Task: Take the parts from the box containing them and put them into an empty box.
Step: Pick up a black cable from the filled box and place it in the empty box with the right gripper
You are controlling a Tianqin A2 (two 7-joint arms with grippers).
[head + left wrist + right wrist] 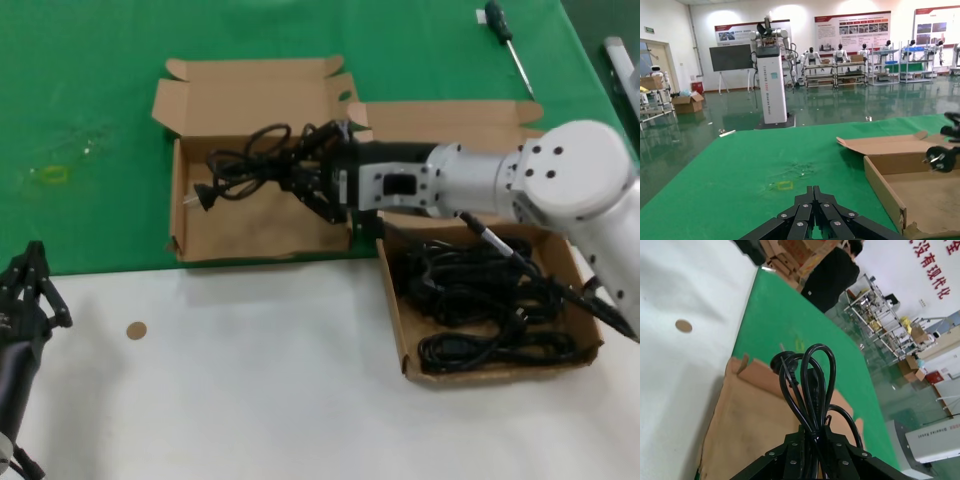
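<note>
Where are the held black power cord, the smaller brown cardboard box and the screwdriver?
Black looped power cord [245, 165], head view, on its loops left of the right end effector [312, 190].
Smaller shallow brown cardboard box [250, 235], head view, on its bare floor.
Black-handled screwdriver [497, 18], head view, on its handle.

Readable only in part: red Chinese characters 现代化 [935, 271] on a white wall; vertical lettering, perhaps "TIANQIN A2", on a white pillar [772, 82]. Wall posters illegible.
</note>
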